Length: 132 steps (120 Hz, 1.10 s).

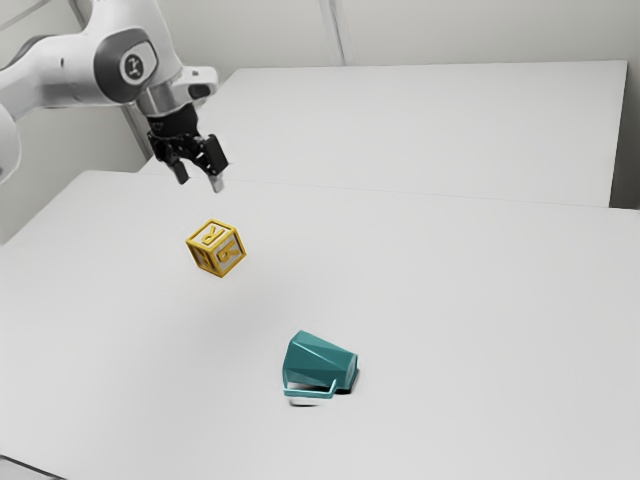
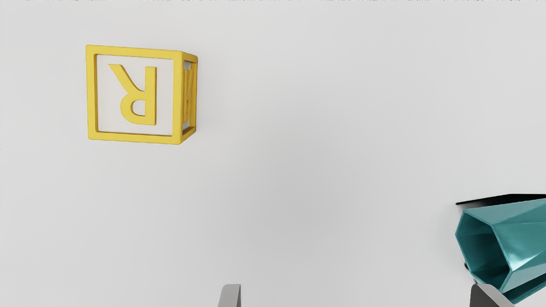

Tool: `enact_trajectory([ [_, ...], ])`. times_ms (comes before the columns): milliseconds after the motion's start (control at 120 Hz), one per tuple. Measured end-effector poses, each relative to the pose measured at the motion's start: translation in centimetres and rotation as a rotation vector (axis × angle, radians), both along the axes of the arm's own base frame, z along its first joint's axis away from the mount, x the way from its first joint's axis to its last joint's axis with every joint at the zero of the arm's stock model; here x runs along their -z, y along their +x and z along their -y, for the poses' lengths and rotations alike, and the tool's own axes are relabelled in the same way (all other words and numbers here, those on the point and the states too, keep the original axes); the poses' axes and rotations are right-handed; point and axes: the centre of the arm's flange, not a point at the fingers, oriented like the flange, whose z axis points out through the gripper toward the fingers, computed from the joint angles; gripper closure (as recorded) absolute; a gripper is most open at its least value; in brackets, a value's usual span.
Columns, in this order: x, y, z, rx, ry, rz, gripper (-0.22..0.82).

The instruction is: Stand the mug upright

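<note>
Mug (image 1: 320, 362) on its side, probably light, stiff, slick; I'd pinch across its body; tool (image 2: 358, 295) fingers apart

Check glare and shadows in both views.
Exterior view: dark shadow hugs the mug, another under its handle; no harsh glare on the table. Wrist view: bright glint on the mug's side, black shadow alongside; faint grey shading between block and mug.

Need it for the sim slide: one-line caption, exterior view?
Open end effector above a white table with a yellow alphabet block and a teal faceted mug on its side.
</note>
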Motion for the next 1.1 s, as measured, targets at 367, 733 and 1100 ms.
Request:
enact_trajectory([
  [367,1.1,-9.2,1.4,0.076,-0.028,0.168,0.02],
  [733,12.3,-20.2,-2.8,-0.268,-0.786,0.457,0.03],
  [1100,22.2,-23.6,-2.0,-0.198,-0.931,0.683,0.03],
])
